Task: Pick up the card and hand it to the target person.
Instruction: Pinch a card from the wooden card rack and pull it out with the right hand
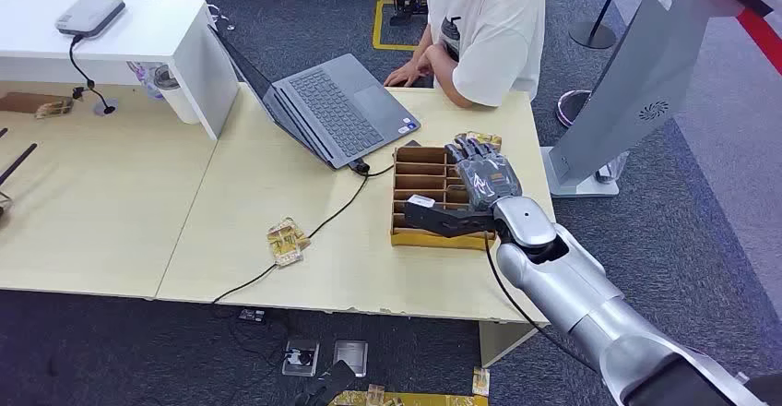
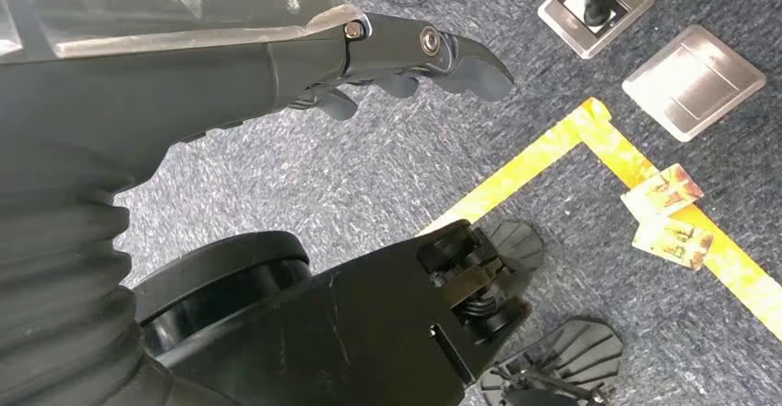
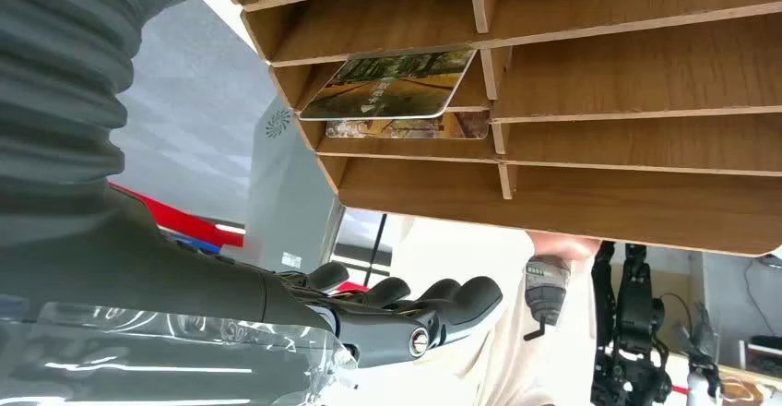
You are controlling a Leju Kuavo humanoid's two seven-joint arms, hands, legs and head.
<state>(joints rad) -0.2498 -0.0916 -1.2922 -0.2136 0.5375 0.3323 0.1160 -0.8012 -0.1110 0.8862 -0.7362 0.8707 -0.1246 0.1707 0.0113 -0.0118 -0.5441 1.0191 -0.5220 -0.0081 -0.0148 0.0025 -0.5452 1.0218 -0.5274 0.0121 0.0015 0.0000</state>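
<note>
A wooden divided tray [image 1: 420,185] sits on the table near its right end. My right hand [image 1: 484,183] hovers over the tray's right side, fingers stretched toward the person and thumb out to the left, holding nothing. In the right wrist view a picture card [image 3: 392,83] lies in one compartment of the tray [image 3: 599,148], with a second card [image 3: 406,127] beside it; my fingers [image 3: 415,312] are apart from both. The person in a white T-shirt [image 1: 489,28] sits at the table's far side. My left hand [image 2: 406,51] hangs over the floor, empty.
An open laptop [image 1: 337,106] stands behind the tray, its cable running across the table. Loose cards [image 1: 288,242] lie mid-table and another [image 1: 481,137] lies past the tray. A grey kiosk [image 1: 636,83] stands right of the table. Cards [image 2: 669,217] and floor sockets [image 2: 595,5] lie below.
</note>
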